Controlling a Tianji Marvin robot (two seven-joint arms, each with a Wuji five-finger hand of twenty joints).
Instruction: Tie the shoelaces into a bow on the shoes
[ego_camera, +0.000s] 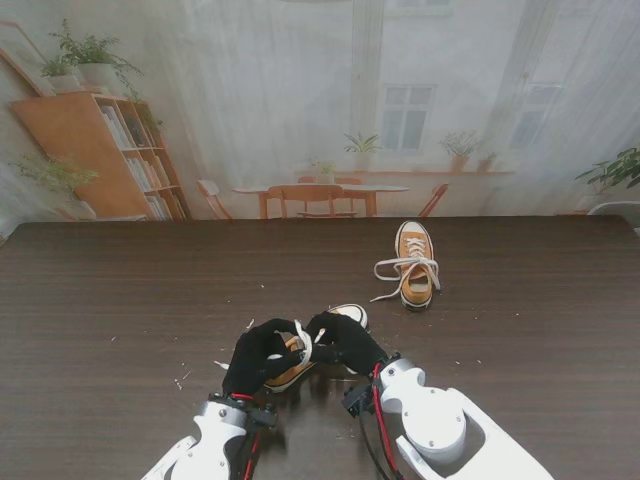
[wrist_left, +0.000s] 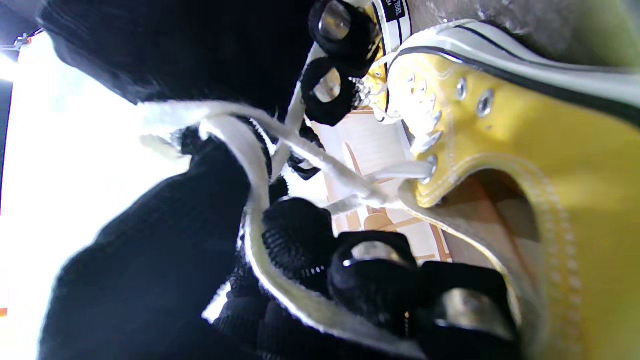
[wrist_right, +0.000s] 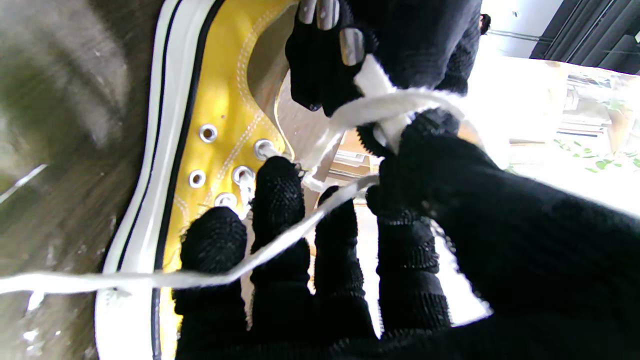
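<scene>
Fingers of both black-gloved hands meet over the nearer yellow shoe (ego_camera: 300, 365), which lies at the near middle of the dark wooden table (ego_camera: 120, 300), close to the robot. The left hand (ego_camera: 258, 355) curls its fingers (wrist_left: 370, 280) around a strand of the white shoelace (wrist_left: 260, 200), which runs across its glove and crosses a second strand just off the eyelets (wrist_left: 484, 104) of the shoe's upper. The right hand (ego_camera: 345, 342) pinches the lace between thumb and fingertips; in its wrist view a strand of the shoelace (wrist_right: 310, 220) passes over the backs of its fingers (wrist_right: 280, 200) and trails off toward the table, while another strand is gripped beside the left hand's metal-tipped fingers. The two hands touch or nearly touch over the shoe's opening; whether a knot has formed at the crossing cannot be told. A second yellow shoe (ego_camera: 415, 265) stands well apart, farther from me and to the right, its white laces (ego_camera: 405, 268) lying loose across its top and onto the table. Small pale flecks (ego_camera: 182, 378) dot the table to the left of the left hand.
</scene>
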